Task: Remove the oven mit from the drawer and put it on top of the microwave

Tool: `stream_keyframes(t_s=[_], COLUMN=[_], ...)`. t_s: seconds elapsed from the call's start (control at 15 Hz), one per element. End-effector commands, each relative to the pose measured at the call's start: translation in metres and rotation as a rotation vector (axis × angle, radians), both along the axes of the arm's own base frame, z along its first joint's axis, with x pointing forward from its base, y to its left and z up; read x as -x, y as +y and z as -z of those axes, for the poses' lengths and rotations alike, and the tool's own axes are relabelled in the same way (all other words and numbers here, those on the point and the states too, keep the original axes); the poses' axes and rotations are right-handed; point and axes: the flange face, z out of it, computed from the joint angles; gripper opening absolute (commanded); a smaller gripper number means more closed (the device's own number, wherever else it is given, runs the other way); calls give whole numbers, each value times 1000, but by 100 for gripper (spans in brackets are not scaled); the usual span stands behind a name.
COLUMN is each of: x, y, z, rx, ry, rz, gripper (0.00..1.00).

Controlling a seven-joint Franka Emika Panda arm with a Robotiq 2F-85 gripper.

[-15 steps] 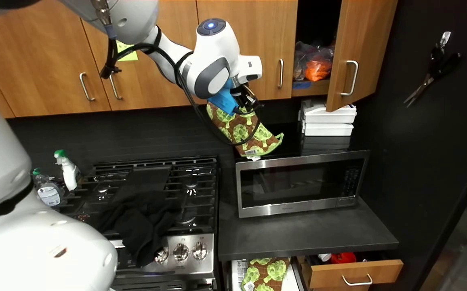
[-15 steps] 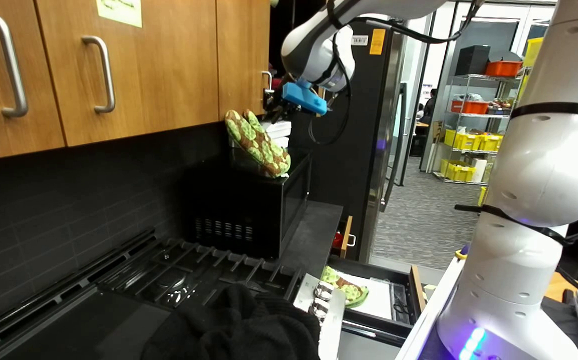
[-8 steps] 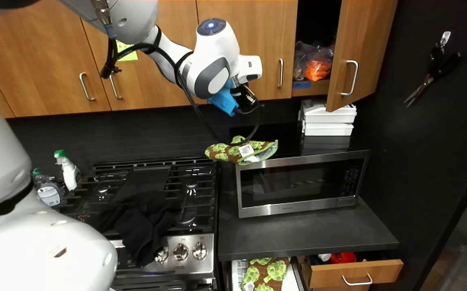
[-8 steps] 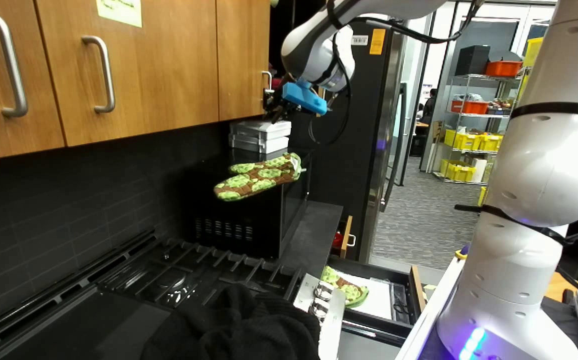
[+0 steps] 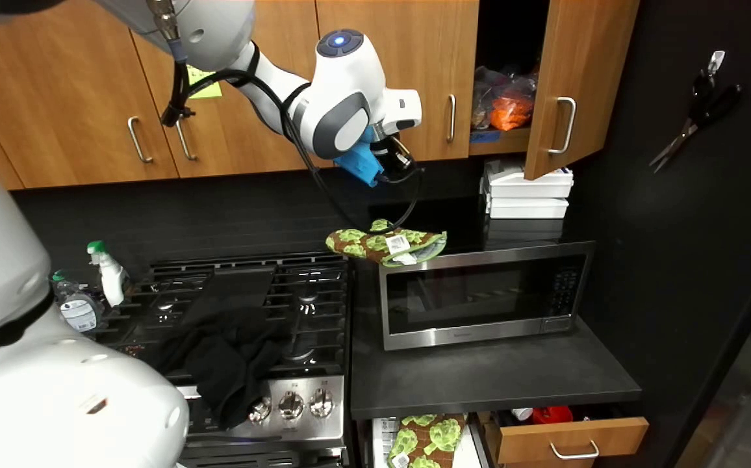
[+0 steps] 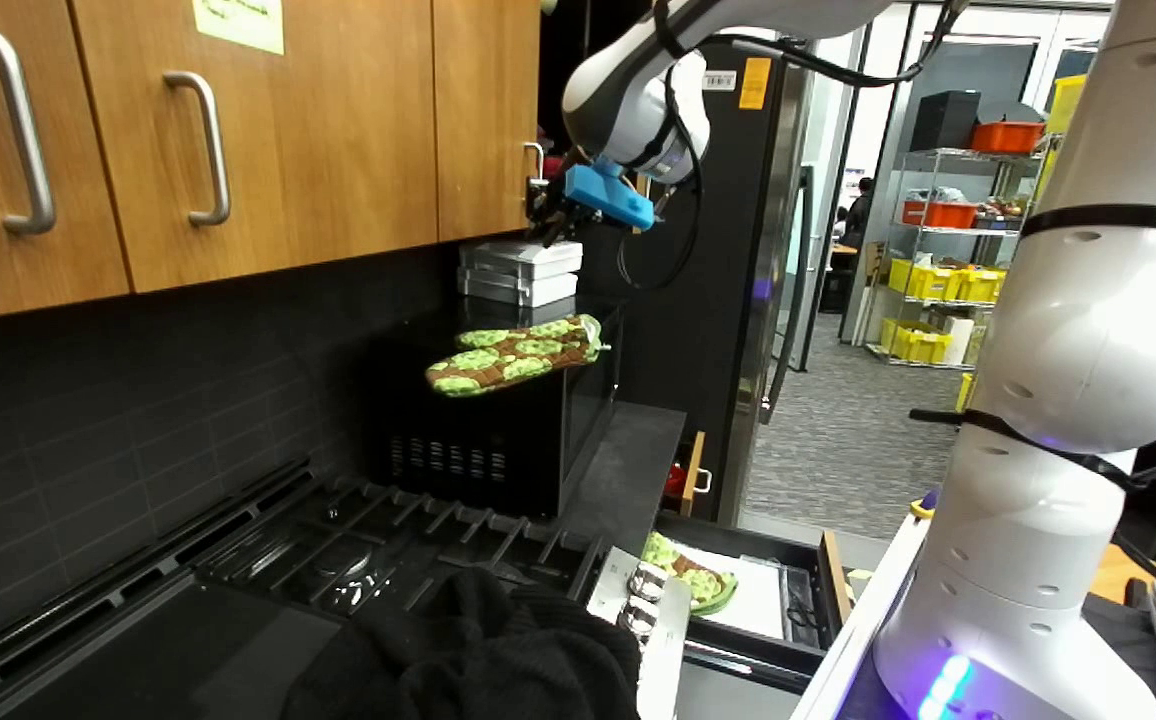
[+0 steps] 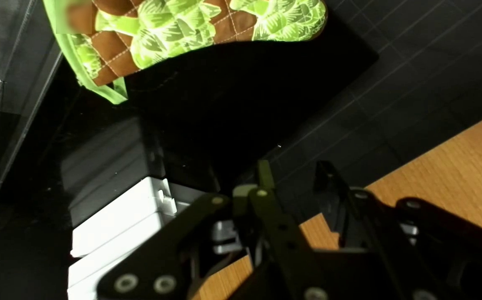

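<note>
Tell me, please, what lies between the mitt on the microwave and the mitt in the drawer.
The microwave and the counter under it lie between the upper mitt and the lower mitt, as both exterior views show.

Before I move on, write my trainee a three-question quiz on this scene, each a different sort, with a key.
1. Open question: Past which side of the microwave does the oven mitt on top of it jut?
2. True or false: The gripper is open and holds nothing.
3. Choose one: Where does a second mitt of similar pattern lie? (a) on the countertop (b) in an open drawer (c) in the open cabinet

Key:
1. The side toward the stove.
2. True.
3. b
</note>
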Motion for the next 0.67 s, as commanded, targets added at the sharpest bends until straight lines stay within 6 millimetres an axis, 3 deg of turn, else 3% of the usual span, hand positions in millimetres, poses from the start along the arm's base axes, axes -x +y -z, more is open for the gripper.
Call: stream_keyframes(t_s=[0.0,0.4,0.47,0.6], x=[0,0,0,22], y=[0,0,0,-7], z=[0,0,0,4], rx=[0,0,0,1], ry=[0,0,0,89], rz=[0,0,0,-20], gripper=[33,33,58,64])
